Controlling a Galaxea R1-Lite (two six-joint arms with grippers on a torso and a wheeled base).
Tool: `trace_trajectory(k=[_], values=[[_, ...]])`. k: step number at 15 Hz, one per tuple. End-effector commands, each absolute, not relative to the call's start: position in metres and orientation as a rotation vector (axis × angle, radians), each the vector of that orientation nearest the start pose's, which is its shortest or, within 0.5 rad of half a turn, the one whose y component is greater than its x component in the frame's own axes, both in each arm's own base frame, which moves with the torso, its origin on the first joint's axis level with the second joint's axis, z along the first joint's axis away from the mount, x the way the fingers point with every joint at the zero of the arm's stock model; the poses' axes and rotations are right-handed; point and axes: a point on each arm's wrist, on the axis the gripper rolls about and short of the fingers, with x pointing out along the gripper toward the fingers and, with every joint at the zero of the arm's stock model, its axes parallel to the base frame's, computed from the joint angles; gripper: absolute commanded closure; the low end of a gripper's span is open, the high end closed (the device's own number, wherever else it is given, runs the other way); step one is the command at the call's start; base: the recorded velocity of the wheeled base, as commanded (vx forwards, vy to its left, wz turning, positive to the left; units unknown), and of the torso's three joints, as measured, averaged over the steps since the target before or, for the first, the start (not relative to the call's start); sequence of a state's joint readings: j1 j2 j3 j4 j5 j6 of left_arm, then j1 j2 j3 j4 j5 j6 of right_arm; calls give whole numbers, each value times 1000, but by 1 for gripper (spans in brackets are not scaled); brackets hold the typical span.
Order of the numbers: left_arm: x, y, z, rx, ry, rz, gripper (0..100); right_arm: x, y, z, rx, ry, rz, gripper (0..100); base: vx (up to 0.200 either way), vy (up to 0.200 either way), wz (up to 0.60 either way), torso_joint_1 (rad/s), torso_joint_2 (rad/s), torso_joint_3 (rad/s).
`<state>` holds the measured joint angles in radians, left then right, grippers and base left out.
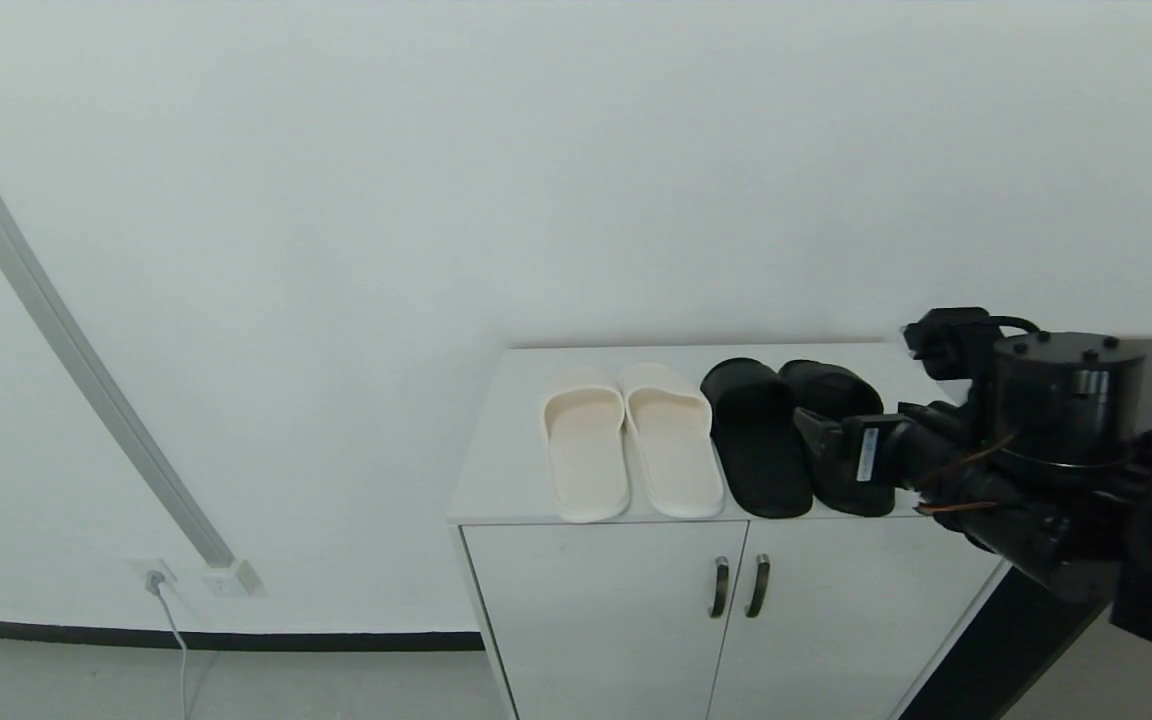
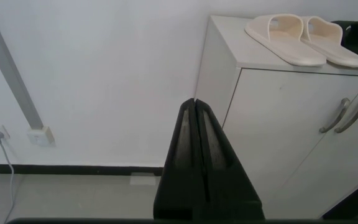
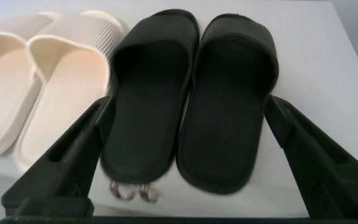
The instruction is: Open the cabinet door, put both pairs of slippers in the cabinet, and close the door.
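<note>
Jaws of the right end effector (image 3: 185, 102) gape wide around the black rubber slippers (image 3: 148, 112), seemingly to pinch both; left end effector (image 2: 195, 107) sits closed.

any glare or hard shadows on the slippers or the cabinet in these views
Head view: soft even light, no glare on the cabinet top; the black slippers show little inner detail. Right wrist view: faint shadow around the black slippers, small glints on the door handles. Left wrist view: even light, no glare on the white slippers.
</note>
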<state>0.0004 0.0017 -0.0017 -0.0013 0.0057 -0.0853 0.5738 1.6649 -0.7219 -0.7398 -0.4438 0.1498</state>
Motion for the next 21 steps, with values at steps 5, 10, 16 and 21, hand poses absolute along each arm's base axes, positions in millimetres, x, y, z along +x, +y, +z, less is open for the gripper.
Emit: trace_trajectory(k=[5,10,16,21], values=[[-23,0,76,-87,0,6,100,298,182,145,20,222,61,0,0,0,0,0,0,0],[-23,0,76,-89,0,8,100,327,185,134,26,213,22,0,0,0,0,0,0,0],[-23,0,76,-89,0,8,100,353,178,125,28,209,-24,0,0,0,0,0,0,0],[-23,0,76,-89,0,8,100,370,174,124,38,192,-43,0,0,0,0,0,0,0]])
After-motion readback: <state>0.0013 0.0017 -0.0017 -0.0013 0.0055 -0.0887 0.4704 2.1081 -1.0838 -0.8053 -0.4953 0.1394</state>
